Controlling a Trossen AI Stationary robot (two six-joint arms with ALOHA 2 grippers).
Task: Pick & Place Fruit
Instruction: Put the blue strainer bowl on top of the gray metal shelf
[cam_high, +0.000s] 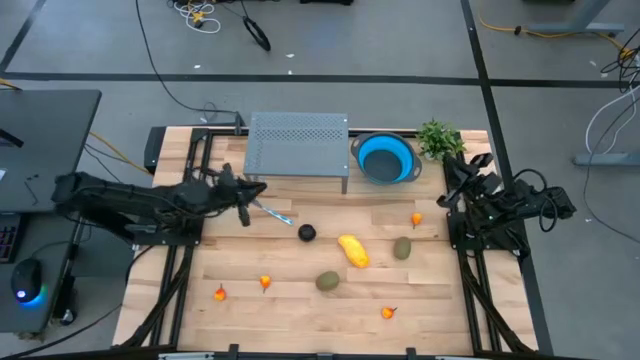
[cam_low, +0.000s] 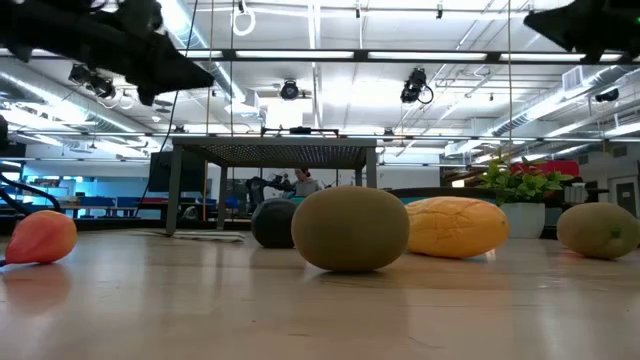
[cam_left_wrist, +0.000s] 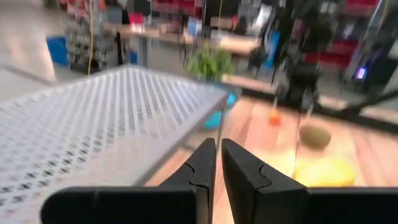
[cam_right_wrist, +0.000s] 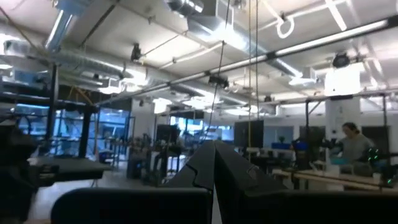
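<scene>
Right now the left gripper (cam_high: 262, 187) hangs above the table (cam_high: 300, 300), just in front of the grey perforated rack (cam_high: 297, 142), with the blue-handled knife (cam_high: 276, 213) lying below and beside it. From its own wrist camera the two dark fingers (cam_left_wrist: 205, 165) stand nearly together, only a thin slit between them, and nothing is caught in that slit. They touch nothing.

Over on the far side, the right gripper (cam_high: 455, 170) is parked at the table's right edge near the green plant (cam_high: 438, 138), raised and pointing out into the room. Its fingers (cam_right_wrist: 233, 168) are pressed together and empty.

All the fruit sits loose on the wood. A yellow oblong fruit (cam_high: 352, 250) lies near the middle, with the dark ball (cam_high: 307, 233) just to its left and one olive oval (cam_high: 402, 247) just to its right. A second olive oval (cam_high: 327, 282) rests nearer the front edge. Small orange pieces are scattered about: one (cam_high: 417, 219) near the right arm, three (cam_high: 264, 283) toward the front. A blue bowl (cam_high: 386, 158) stands between the rack and the plant.
</scene>
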